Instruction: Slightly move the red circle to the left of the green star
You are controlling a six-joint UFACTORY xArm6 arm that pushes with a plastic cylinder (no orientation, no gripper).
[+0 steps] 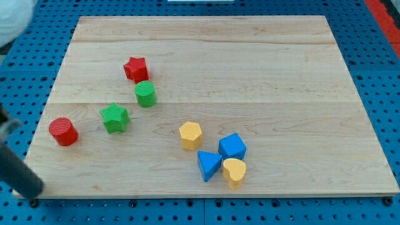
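Red circle point(63, 131): a short ribbed cylinder, upright near the board's left edge, to the view's left of the green star point(114, 118) and apart from it. My tip point(32, 201), a bare rod, touches no block at the bottom-left corner.

Open board is left between red circle point(63, 131) and green star point(114, 118); right half unobstructed; yellow-blue cluster point(219, 155) blocks the bottom centre.
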